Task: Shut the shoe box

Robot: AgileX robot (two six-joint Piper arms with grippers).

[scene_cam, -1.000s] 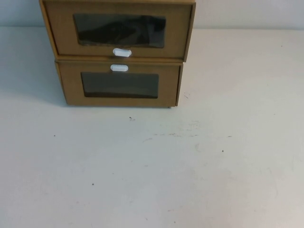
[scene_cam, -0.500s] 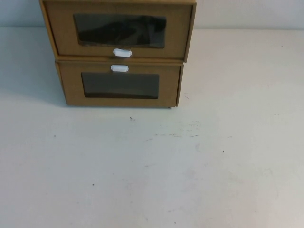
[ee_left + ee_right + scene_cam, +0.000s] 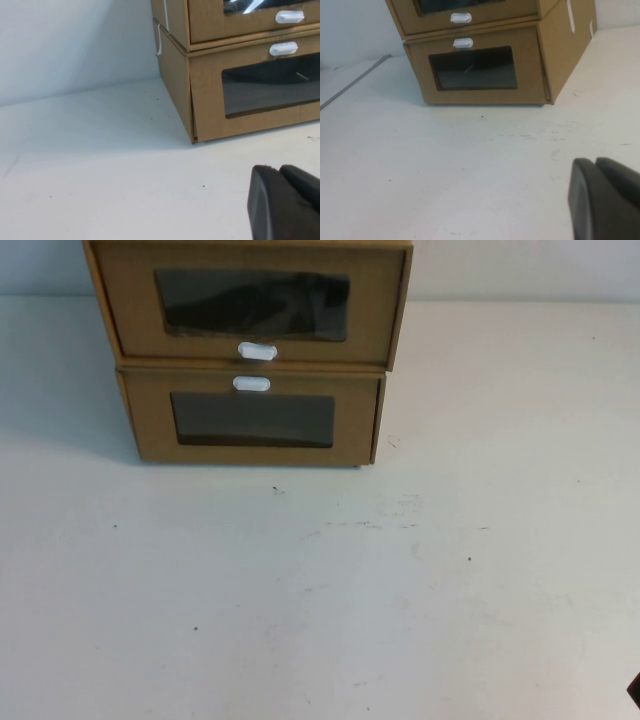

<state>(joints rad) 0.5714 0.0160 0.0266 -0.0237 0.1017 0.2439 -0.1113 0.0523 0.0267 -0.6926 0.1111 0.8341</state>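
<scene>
Facing the far edge of the bench [image 3: 420,590], I see the shoe box [image 3: 250,310] stacked on a similar cardboard box [image 3: 250,425], its drawer front standing slightly proud. Light, stiff cardboard should slide; I'd press beside the pull tab [image 3: 257,351]. My left tool [image 3: 287,205] and right tool [image 3: 607,200] hover low, well short; both are closed and empty.

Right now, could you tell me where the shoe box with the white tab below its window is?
In the high view the shoe box is at the table's far edge, left of centre, stacked on the similar cardboard box.
</scene>
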